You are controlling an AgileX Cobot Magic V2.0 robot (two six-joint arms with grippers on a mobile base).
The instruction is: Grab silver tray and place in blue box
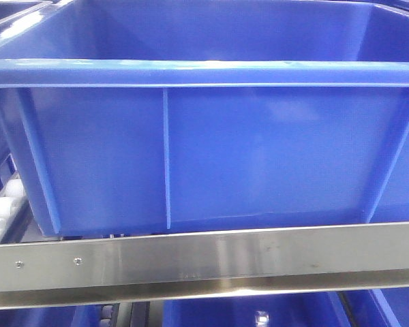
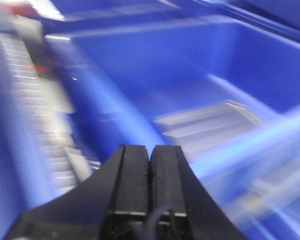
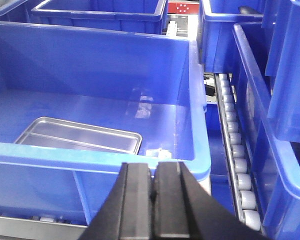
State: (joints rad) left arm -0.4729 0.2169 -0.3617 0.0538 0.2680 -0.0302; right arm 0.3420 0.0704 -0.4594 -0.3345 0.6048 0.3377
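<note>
The silver tray [image 3: 82, 135] lies flat on the floor of the blue box [image 3: 190, 70], toward its near left side, its long ridges showing. The left wrist view is badly blurred; there the tray [image 2: 210, 125] is a pale smear inside the blue box [image 2: 250, 60]. My right gripper [image 3: 153, 167] is shut and empty, just outside the box's near rim. My left gripper [image 2: 150, 148] is also shut with nothing in it, above the box's near wall. In the front view only the blue box's ribbed side [image 1: 259, 150] shows; neither the tray nor a gripper appears.
White conveyor rollers [image 3: 237, 165] run along the right of the box. More blue crates [image 3: 275, 75] stand right and behind [image 3: 100, 12]. A steel rail [image 1: 204, 262] crosses below the box, with rollers [image 1: 3, 204] at its left.
</note>
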